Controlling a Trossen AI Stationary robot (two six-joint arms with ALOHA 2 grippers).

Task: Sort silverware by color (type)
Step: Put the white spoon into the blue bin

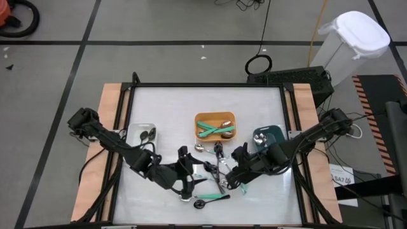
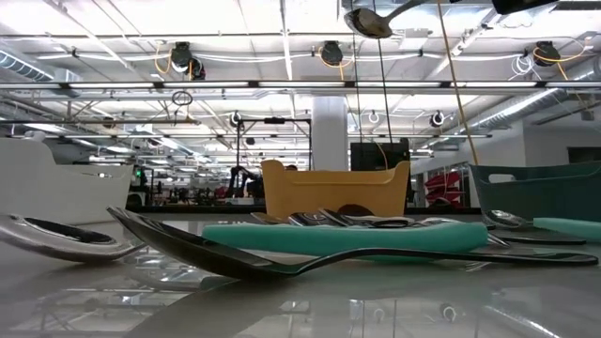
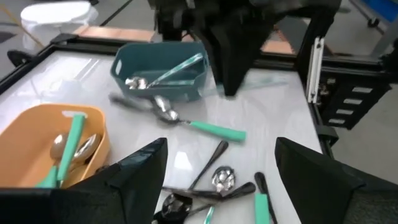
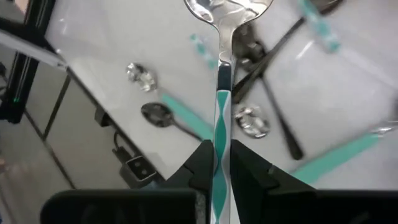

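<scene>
Three bins sit on the table (image 1: 165, 102): one orange bin (image 1: 215, 117), one white bin (image 1: 133, 130), one dark teal bin (image 1: 277, 131); the orange bin holds three teal-handled spoons (image 1: 213, 129); the white bin holds two dark spoons (image 1: 147, 134); the teal bin holds at least one utensil (image 3: 163, 75), the exact count unclear; a loose pile of silverware (image 1: 215, 166) lies on the table, roughly eight pieces, overlapping too much to count exactly; one teal-handled spoon (image 4: 222, 93) is held aloft; two arms work here.
</scene>
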